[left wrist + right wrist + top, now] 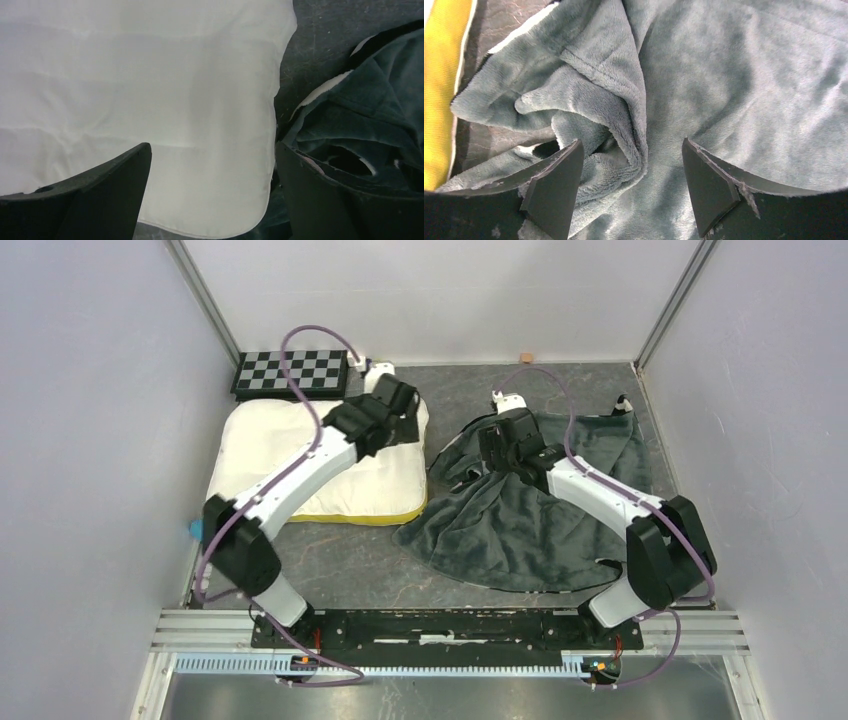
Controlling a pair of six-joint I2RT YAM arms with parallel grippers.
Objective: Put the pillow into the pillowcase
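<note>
Top external view: a dark grey worktop [350,560] with pale walls round it, and both arms reaching away from the near edge.
Checkerboard [292,373]: lies flat in the far left corner.
Pillow [270,455]: cream-white and plump, lying on the left half of the worktop. Its far edge is just in front of the checkerboard, and its yellow band runs along its near edge.
Left gripper [212,150]: over the pillow's far right corner, fingers spread wide with nothing between them. The left wrist view shows the pillow's right edge running under the gap.
Pillowcase [530,510]: a rumpled heap on the right half, dark plush face up, just beside the pillow's right edge. A scrap of zebra stripe shows at its far right corner.
Right gripper [631,145]: over the pillowcase's far left part, fingers apart on either side of a bunched fold and not closed on it.
Wooden block [524,358]: small, at the far edge, well apart from the cloth.
</note>
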